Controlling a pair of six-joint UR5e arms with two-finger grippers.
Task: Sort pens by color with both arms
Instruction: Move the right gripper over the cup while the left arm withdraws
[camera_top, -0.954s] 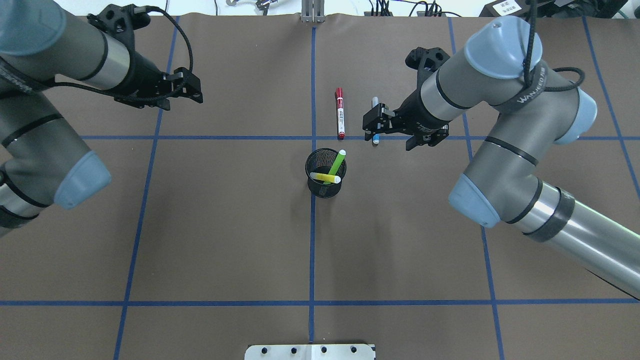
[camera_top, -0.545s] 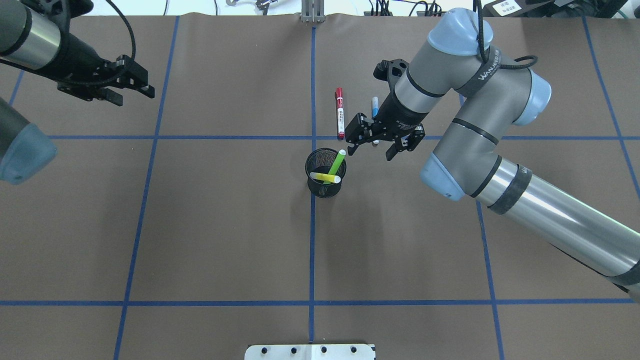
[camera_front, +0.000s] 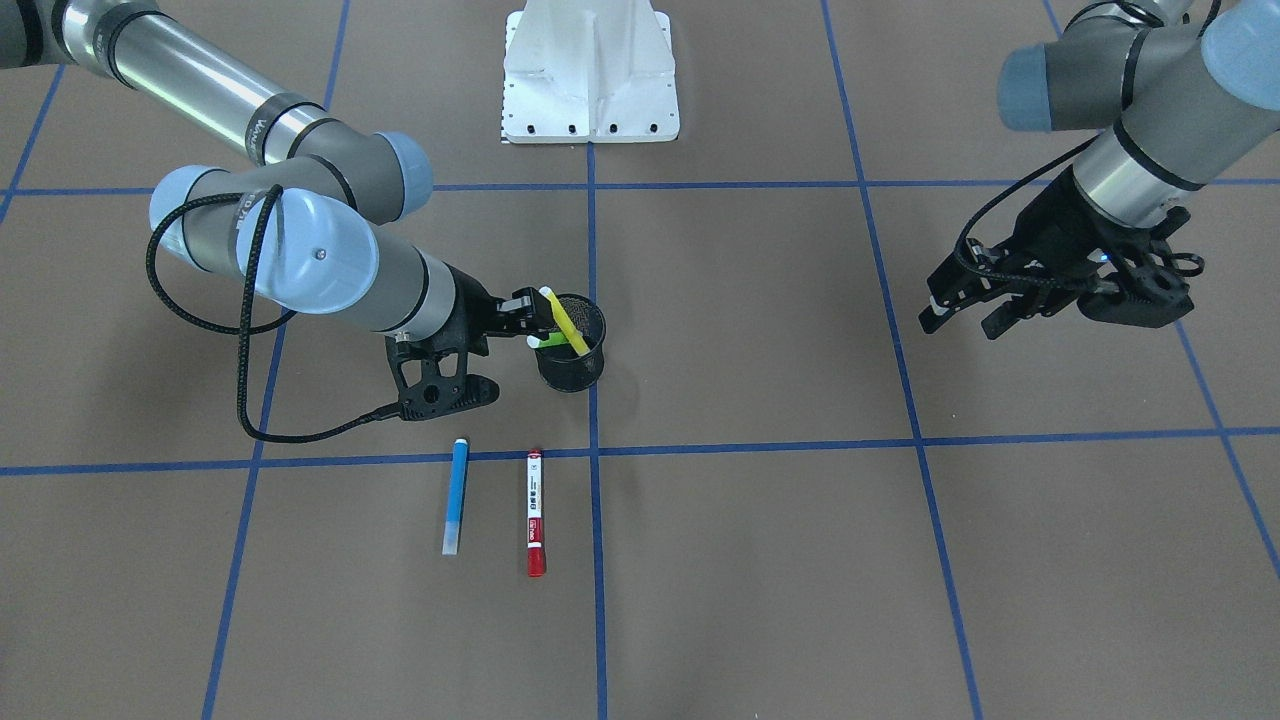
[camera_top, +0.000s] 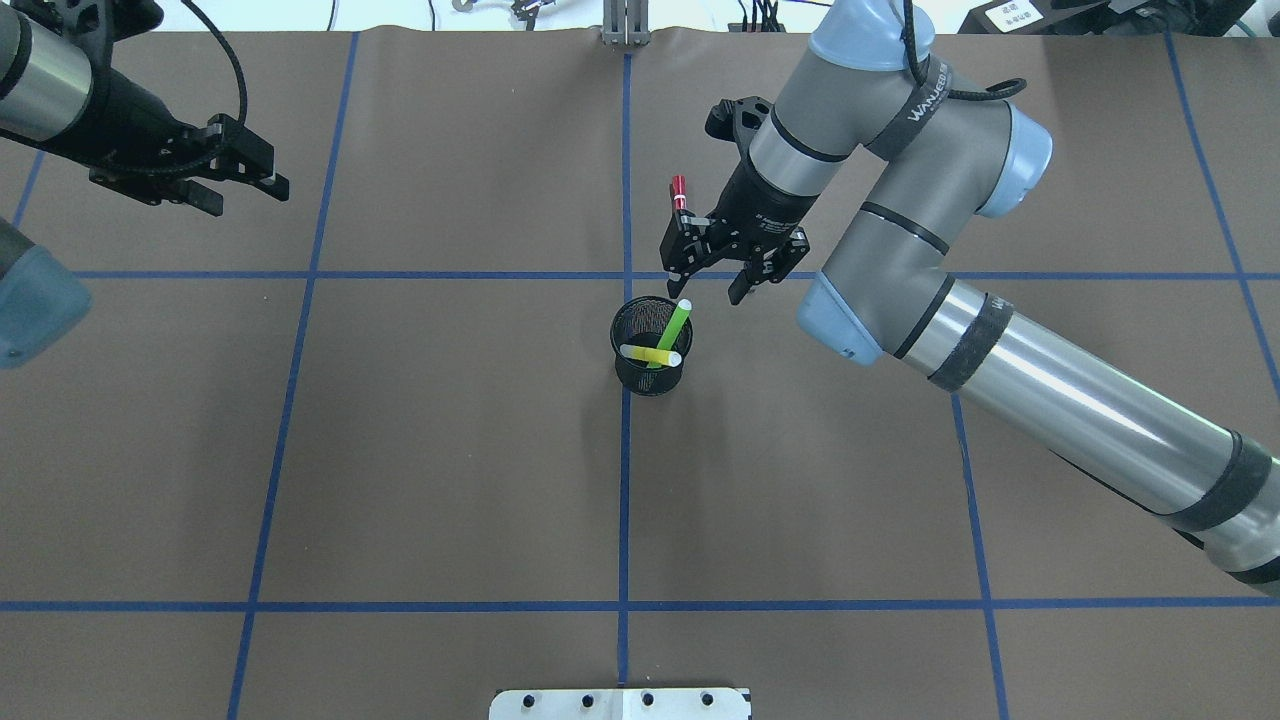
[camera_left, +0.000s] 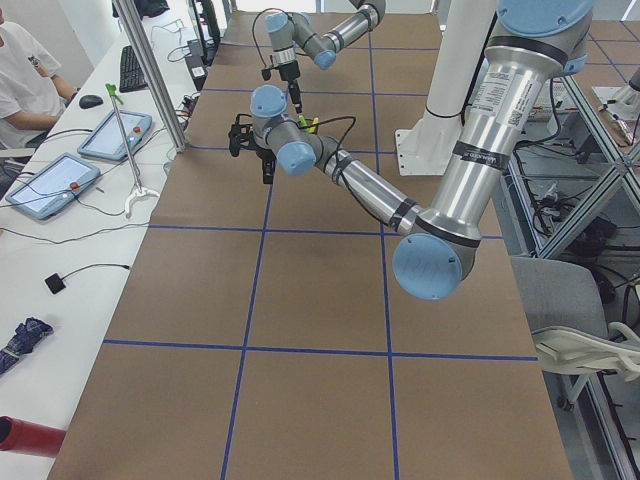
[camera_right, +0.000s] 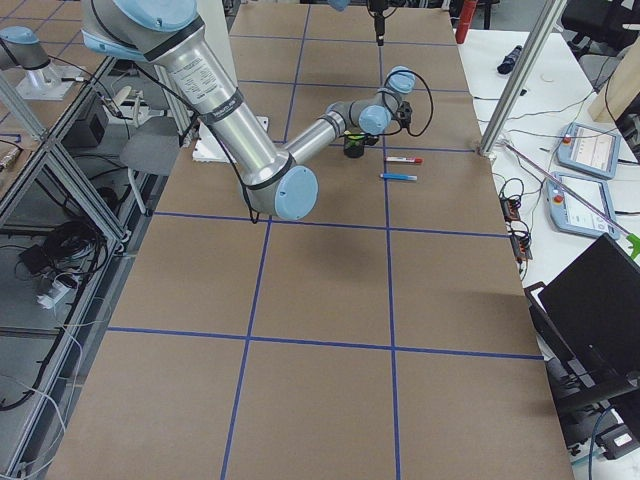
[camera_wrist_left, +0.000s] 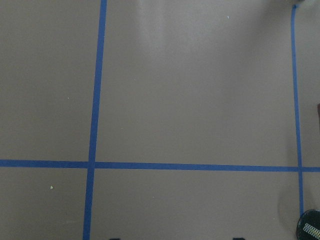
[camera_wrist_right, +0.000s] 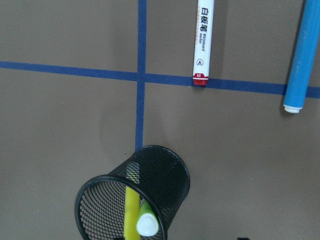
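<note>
We identify a robotics lab: taped-grid worktop (camera_left: 320, 290), aluminium frame posts (camera_left: 152, 70), teach pendants (camera_left: 55, 183), and a seated operator (camera_left: 20, 70).

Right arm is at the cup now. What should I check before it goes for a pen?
1. Right jaws open, empty: ok.
2. Left jaws open, empty, well away from cup: ok.
3. Green pen and yellow pen in cup, tips above its rim: ok.
4. Blue pen and red pen lying flat, apart from each other: ok.
5. Right jaws centred on one pen tip: cannot tell.
</note>
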